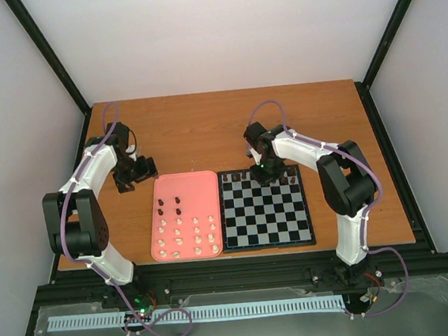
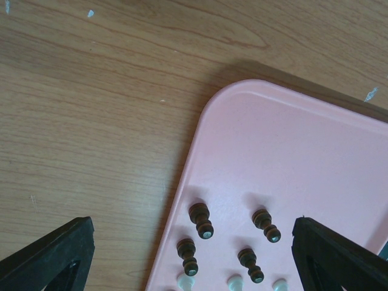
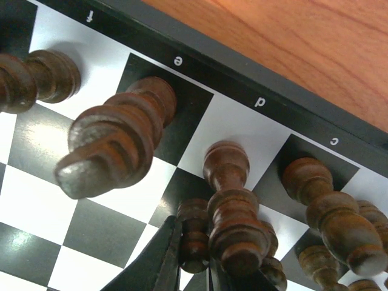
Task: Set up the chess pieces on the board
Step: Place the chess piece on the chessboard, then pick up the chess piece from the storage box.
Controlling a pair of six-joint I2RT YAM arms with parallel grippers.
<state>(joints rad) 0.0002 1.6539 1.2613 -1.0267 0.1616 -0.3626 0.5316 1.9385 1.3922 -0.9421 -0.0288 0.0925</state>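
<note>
Nearest the arm bases, the board (image 1: 266, 229) has its near ranks bare; no pale piece stands on it. Just beside it on the left, the pink tray (image 1: 198, 185) holds the cream pieces (image 1: 180, 240) in rows at its near end. Beyond them on the tray stand four dark pieces (image 1: 178, 199) in a small square. The left gripper (image 1: 139, 173) hovers over the tray's far left corner, jaws spread wide and empty, and in its wrist view those four sit between its fingers. Farther back, the dark back-rank pieces (image 3: 225, 167) stand upright on the board's far edge, on the squares lettered f, e, d and c, with smaller ones in the rank in front of them. The right gripper (image 1: 268, 173) is low over that second rank, clenched on what looks like a dark pawn (image 3: 194, 239) just in front of the d-file piece. I cannot tell whether the pawn's foot is on its square. By my reckoning the dark side is mostly set, short of the four on the tray. The whole cream side has yet to be placed, so the job looks somewhat under half done. Past the board lies only bare wooden table (image 1: 204, 130).
</note>
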